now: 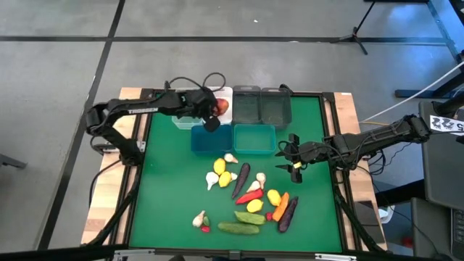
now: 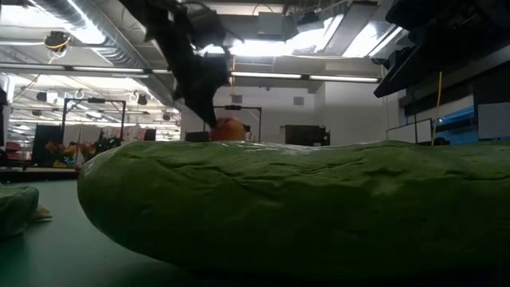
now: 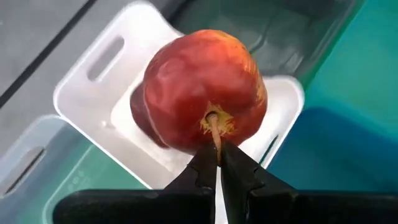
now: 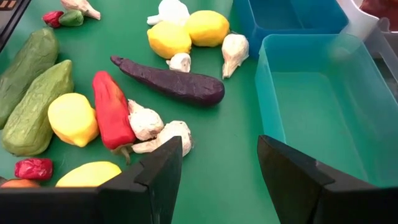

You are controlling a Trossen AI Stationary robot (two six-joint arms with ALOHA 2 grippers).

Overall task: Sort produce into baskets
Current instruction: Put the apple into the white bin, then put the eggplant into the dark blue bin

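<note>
**Peach pinched by its stem above the white bin**

Your peach (image 3: 199,90) is round, glossy, red with orange blush, and hangs over the smooth white bin (image 3: 93,93) at the table's far left. Left gripper (image 3: 217,171) is clenched tight on the thin brown stem only. In the low view a ribbed green cucumber (image 2: 303,211) blocks nearly everything, so you only see the peach's top. Right gripper (image 4: 221,168) hangs released, jaws wide, holding nothing, at the near rim of the translucent teal bin (image 4: 323,112). Beside it on the green mat (image 4: 230,162): matte purple eggplant (image 4: 171,81), waxy red pepper (image 4: 112,109), lumpy garlic (image 4: 146,121), lemons (image 4: 71,118).
</note>
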